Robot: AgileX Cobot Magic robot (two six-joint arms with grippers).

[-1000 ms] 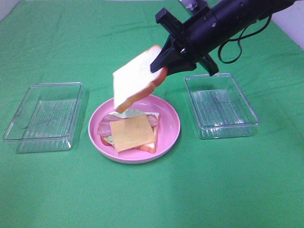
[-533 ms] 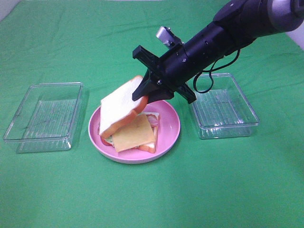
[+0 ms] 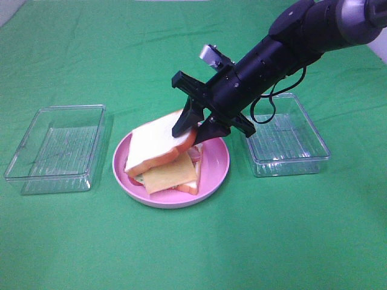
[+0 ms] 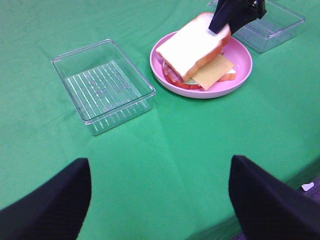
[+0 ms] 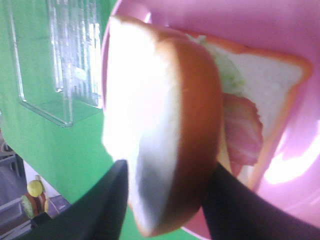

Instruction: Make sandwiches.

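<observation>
Exterior high view: the right gripper (image 3: 195,128) straddles the top bread slice (image 3: 158,144), jaws loosening, lowering it tilted onto the cheese slice (image 3: 171,172) to cap the sandwich on the pink plate (image 3: 214,166). Idle, the left gripper (image 4: 160,200) gapes wide, clear of the work.

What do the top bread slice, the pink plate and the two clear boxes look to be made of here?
Top bread slice: probably soft foam or rubbery plastic, matte white face with a smooth, painted-looking crust; a toy.
Pink plate: likely hard plastic, with a soft sheen on its rim.
Clear boxes: transparent rigid plastic, it seems, with ribbed bottoms and glossy edges.
</observation>
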